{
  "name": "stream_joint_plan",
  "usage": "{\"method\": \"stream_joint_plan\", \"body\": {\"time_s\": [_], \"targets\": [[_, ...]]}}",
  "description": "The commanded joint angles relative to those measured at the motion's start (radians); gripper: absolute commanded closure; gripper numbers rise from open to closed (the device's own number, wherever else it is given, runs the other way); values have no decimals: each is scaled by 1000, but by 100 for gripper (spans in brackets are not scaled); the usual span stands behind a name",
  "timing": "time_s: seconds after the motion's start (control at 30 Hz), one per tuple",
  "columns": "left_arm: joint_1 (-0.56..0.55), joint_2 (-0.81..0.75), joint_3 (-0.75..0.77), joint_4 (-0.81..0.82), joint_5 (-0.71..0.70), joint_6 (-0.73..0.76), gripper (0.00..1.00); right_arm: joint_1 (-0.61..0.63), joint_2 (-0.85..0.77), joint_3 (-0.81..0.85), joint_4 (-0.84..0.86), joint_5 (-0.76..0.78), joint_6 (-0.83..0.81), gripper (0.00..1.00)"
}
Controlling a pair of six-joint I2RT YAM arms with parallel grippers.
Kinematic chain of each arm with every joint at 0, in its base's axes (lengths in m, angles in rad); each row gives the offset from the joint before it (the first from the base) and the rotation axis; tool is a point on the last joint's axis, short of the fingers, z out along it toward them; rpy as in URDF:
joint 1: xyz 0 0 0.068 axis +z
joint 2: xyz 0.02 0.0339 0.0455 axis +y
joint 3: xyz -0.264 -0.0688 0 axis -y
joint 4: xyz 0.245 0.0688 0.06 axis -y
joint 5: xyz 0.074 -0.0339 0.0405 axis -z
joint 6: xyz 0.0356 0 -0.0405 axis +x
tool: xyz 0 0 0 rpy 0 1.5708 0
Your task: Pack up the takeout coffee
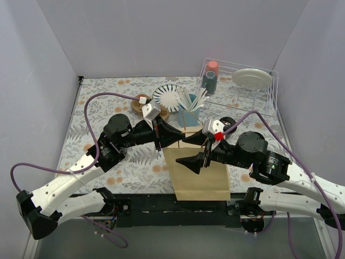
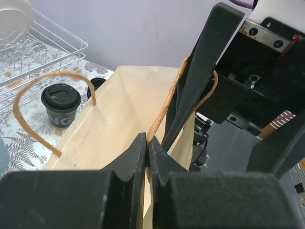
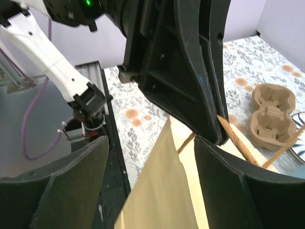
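A brown paper bag (image 1: 202,178) hangs over the near middle edge of the table. My left gripper (image 1: 182,138) is shut on the bag's twine handle (image 2: 164,107) at the bag's mouth, as the left wrist view (image 2: 147,143) shows. My right gripper (image 1: 186,151) is open, its fingers on either side of the bag's near edge (image 3: 162,191); the right wrist view (image 3: 151,143) shows the left gripper's tip just above one finger. A grey coffee cup with a black lid (image 2: 60,102) stands on the table behind the bag, partly hidden in the top view (image 1: 227,122).
A cardboard cup carrier (image 1: 148,108) lies at the back left, next to a striped plate (image 1: 167,97) and a blue cup of stirrers (image 1: 188,110). A wire dish rack (image 1: 269,102) at the back right holds a white plate (image 1: 250,78) and two cups, one red and one grey-blue.
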Motion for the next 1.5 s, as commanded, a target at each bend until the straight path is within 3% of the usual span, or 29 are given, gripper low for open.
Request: {"method": "stream_joint_plan", "body": {"time_s": [0.0, 0.43, 0.77, 1.27, 1.47], "targets": [[29, -28, 14, -114, -66, 18, 100, -22, -109, 78, 27, 233, -104, 20], [28, -41, 32, -105, -37, 5, 100, -22, -112, 79, -42, 280, -149, 21], [29, 1, 64, -100, -35, 2, 100, -22, -56, 90, -137, -6, -267, 19], [29, 50, 168, -89, 14, -2, 100, -22, 70, 165, -295, -152, -351, 19], [29, 52, 188, -65, 42, -7, 100, -22, 113, 181, -324, -126, -339, 19]]}}
